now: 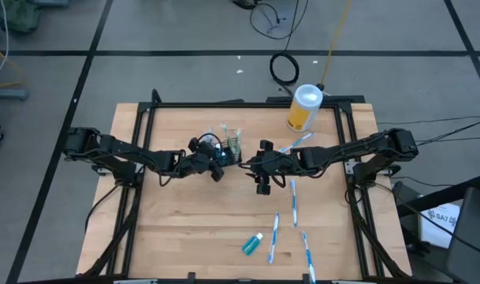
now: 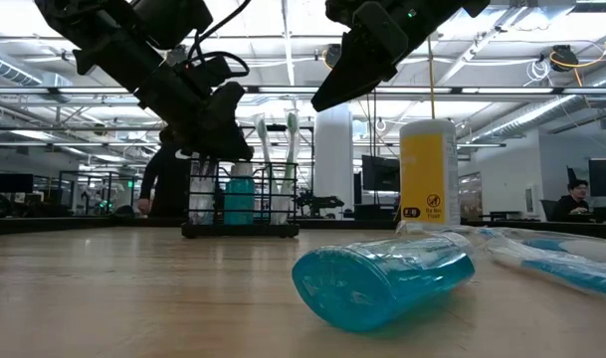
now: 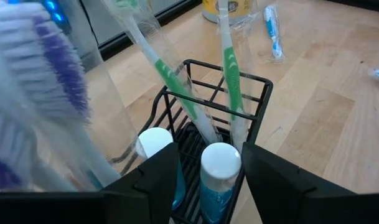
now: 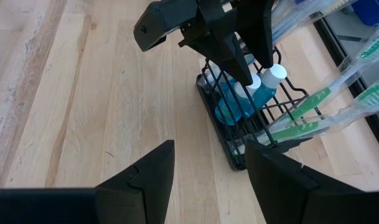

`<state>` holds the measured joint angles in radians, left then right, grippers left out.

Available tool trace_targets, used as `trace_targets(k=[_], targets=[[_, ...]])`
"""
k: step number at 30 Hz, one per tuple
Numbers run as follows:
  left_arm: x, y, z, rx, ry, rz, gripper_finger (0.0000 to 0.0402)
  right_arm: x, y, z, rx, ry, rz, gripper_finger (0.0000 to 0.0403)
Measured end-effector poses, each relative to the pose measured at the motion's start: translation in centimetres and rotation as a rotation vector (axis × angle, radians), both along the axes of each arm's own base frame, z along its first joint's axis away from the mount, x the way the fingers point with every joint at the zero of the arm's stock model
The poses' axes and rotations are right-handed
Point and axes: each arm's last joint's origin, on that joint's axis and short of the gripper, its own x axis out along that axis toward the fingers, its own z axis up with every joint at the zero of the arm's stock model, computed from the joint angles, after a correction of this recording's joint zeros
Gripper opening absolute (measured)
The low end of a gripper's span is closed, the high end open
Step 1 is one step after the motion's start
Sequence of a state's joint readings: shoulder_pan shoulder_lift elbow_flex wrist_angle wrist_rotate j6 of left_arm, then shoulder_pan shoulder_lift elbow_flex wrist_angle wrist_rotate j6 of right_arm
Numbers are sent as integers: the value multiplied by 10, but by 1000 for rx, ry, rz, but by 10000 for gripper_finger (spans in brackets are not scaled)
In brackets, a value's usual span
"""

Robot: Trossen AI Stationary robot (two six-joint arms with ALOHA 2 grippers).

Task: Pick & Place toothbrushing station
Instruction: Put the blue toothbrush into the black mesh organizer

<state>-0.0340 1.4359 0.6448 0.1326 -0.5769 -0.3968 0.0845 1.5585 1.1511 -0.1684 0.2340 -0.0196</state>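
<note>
The wire-mesh caddy (image 1: 230,147) is standing upper-middle on the worktop (image 1: 184,229), holding green toothbrushes (image 3: 229,74) and mouthwash bottles (image 3: 219,171). The left pincer (image 3: 208,171), fingers apart, is straddling one bottle; it should be rising straight. The right pincer (image 1: 262,175), parted, is waiting beside.

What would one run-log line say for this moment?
left gripper: open, over teal mouthwash bottle in black wire-mesh caddy | right gripper: open, beside caddy, holds nothing | loose blue-and-white toothbrushes on wooden table
</note>
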Motion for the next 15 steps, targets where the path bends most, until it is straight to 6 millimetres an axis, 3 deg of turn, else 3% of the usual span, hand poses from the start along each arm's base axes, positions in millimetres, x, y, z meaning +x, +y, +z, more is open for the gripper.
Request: trace_targets(k=[5, 15], targets=[[-5, -4, 9, 0, -19, -30, 189, 0, 0, 0, 0, 0, 0, 187], [-23, -23, 53, 60, -164, -147, 189, -1, 0, -2, 5, 0, -4, 187]])
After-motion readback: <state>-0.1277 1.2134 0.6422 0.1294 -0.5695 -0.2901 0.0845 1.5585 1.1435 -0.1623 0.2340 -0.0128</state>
